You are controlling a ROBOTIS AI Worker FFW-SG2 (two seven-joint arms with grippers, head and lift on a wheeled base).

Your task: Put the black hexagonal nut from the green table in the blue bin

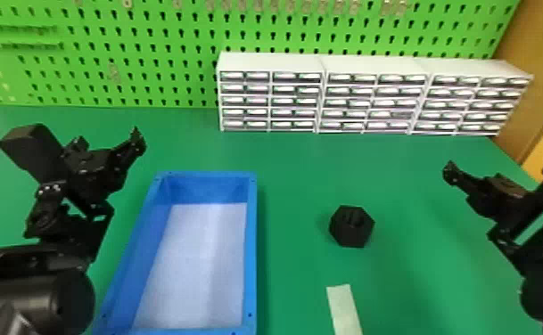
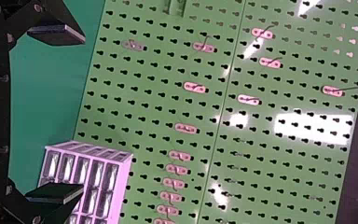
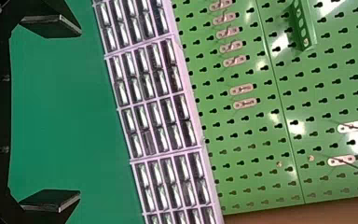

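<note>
In the head view, the black hexagonal nut (image 1: 351, 227) sits right of centre on the green counter (image 1: 399, 276), left of and below the nearer right end effector (image 3: 80, 113), whose fingers stand wide apart and empty, with the blue bin (image 1: 251, 249) farther left.

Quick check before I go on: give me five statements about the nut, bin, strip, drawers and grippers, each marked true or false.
1. The black hexagonal nut lies on the green table, right of the blue bin. True.
2. The right gripper is closed on the nut. False: its fingers are apart, and the nut sits away from them.
3. The left gripper is open. True.
4. The pale strip lies inside the bin. False: it lies on the table.
5. The white drawer units stand before the green pegboard. True.
</note>
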